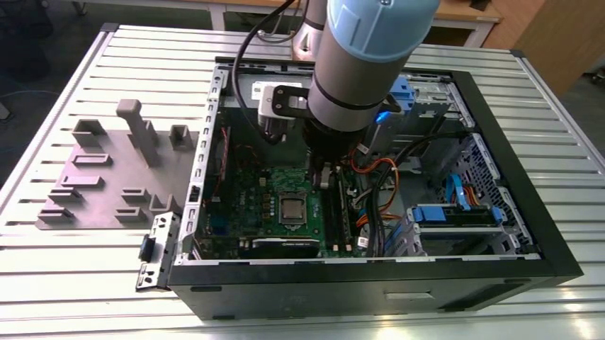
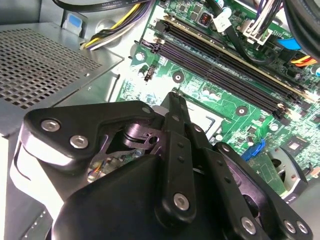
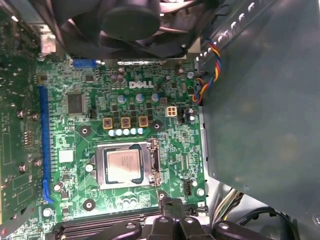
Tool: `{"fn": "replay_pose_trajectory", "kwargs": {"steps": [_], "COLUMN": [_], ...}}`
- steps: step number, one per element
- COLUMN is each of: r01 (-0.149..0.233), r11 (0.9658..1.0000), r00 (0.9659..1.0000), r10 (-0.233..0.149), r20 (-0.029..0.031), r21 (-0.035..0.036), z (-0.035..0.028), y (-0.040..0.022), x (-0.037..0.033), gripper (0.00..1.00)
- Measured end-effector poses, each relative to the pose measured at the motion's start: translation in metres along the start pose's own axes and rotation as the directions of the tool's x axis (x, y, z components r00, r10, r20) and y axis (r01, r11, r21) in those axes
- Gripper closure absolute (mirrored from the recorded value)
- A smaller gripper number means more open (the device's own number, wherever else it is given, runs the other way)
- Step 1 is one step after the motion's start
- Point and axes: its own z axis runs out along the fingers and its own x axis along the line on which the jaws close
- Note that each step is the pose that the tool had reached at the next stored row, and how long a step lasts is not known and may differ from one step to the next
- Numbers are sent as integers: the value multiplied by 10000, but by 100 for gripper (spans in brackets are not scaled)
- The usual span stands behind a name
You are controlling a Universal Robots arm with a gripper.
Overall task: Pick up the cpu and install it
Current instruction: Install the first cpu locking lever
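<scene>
One arm: it reaches down into the open computer case point(image 1: 492, 276), wrist over the green motherboard point(image 3: 175, 145).
Cpu: the cpu point(image 3: 123, 166) lies flat in the socket frame point(image 3: 150, 167) on the board, silvery top up; it also shows in the exterior view point(image 1: 291, 208).
Gripper: the gripper point(image 3: 172, 212) hangs low over the board just beside the socket, near the dark memory slots point(image 2: 225, 65).
Fingers: drawn together to a narrow tip, holding nothing that I can see.
Relation: the chip sits off to one side of the fingertips, just across the socket's edge, not beneath them; being square, it has no long axis.
</scene>
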Motion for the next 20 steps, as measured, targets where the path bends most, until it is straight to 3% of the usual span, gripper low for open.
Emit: {"fn": "replay_pose_trajectory", "kwargs": {"steps": [3,12,20], "r01": [156,245,246], "r11": [9999,9995,9995], "r00": [9999,9997,9997], "r10": [-156,-245,-246], "r20": [-6,7,8], "r21": [8,178,178], "z": [6,23,20], "y": [5,36,35], "x": [3,33,48], "gripper": [89,89,89]}}
